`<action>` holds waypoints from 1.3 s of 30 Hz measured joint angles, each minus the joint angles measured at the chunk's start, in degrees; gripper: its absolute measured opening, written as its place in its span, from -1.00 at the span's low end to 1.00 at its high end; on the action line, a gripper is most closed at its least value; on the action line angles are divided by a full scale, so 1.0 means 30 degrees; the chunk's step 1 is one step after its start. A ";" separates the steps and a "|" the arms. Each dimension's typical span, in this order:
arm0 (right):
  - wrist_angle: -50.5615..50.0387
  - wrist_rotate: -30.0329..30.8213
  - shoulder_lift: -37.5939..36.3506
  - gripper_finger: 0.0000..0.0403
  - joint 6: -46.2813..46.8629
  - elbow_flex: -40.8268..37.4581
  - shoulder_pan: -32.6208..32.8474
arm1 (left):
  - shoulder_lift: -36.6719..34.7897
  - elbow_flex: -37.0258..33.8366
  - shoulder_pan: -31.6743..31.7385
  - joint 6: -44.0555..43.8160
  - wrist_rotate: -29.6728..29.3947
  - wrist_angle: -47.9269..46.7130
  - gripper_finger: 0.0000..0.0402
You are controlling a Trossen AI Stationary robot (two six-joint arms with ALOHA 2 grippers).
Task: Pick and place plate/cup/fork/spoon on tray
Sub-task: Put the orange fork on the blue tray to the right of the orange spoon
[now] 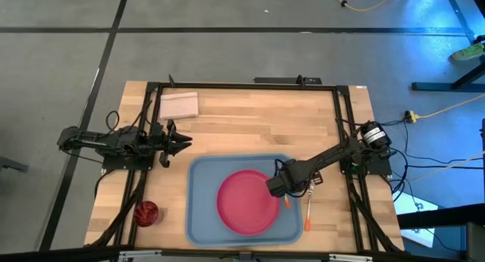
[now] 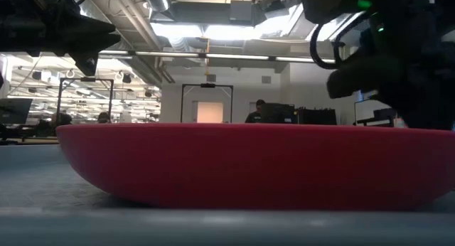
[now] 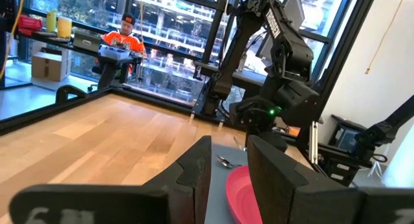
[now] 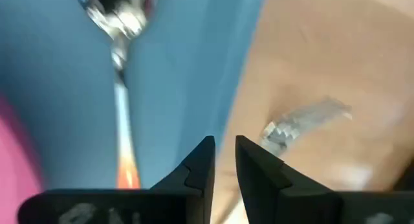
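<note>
The pink-red plate (image 1: 248, 201) lies flat on the light-blue tray (image 1: 201, 216) and fills the low view (image 2: 256, 164). The spoon (image 4: 119, 88) lies on the tray's floor beside the plate, with its orange handle toward my right gripper. The fork (image 1: 309, 209) lies on the wood just off the tray's right rim, and its tines show in the right wrist view (image 4: 304, 120). The dark red cup (image 1: 146, 212) stands on the table left of the tray. My right gripper (image 1: 271, 188) hangs above the tray's right part, narrowly open and empty (image 4: 224, 153). My left gripper (image 1: 186, 143) waits open off the tray's far left corner.
A white pad (image 1: 179, 105) lies at the table's far left. Black frame rails (image 1: 242, 85) run along the table's edges. Bare wood lies between the tray and the far rail. A person in orange (image 3: 123, 39) sits in the room beyond.
</note>
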 joint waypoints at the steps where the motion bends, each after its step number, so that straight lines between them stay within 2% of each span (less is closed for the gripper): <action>1: -0.0249 -0.0362 0.0000 -0.67 -0.0016 0.0000 0.0123 | -0.0001 0.0000 0.0001 0.0000 0.0000 0.0000 -0.53; 7: -0.0796 -0.1063 0.0000 -0.67 0.0700 -0.0007 0.1903 | 0.0006 0.0005 0.0005 -0.0003 0.0000 -0.0035 -0.53; 12: -0.0810 -0.0607 0.0000 -0.67 0.4865 -0.0007 0.4027 | -0.0002 0.0007 0.0000 0.0000 -0.0007 -0.0452 -0.53; 18: -0.0753 0.1819 0.0001 -0.67 0.9838 -0.0329 0.5635 | 0.0000 0.0005 0.0003 -0.0006 -0.0007 -0.0444 -0.53; 21: -0.0503 0.1256 0.0015 -0.67 1.1773 -0.1229 0.5752 | -0.0001 0.0006 0.0000 -0.0017 -0.0007 -0.0438 -0.53; 24: 0.0132 -0.0399 0.0029 -0.67 1.2246 -0.2111 0.5760 | 0.0000 0.0007 0.0000 -0.0064 -0.0007 -0.0443 -0.53; 26: 0.0811 -0.0632 0.0029 -0.67 1.2189 -0.2280 0.5762 | -0.0002 0.0006 0.0000 -0.0066 -0.0012 -0.0458 -0.53; 32: 0.0806 0.1070 0.0029 -0.67 1.1982 -0.2062 0.5762 | 0.0006 0.0000 0.0000 -0.0022 -0.0015 -0.0495 -0.53; 39: 0.1630 0.1494 0.0022 -0.67 1.1605 -0.2055 0.5755 | 0.0006 0.0007 0.0000 -0.0015 -0.0015 -0.0503 -0.53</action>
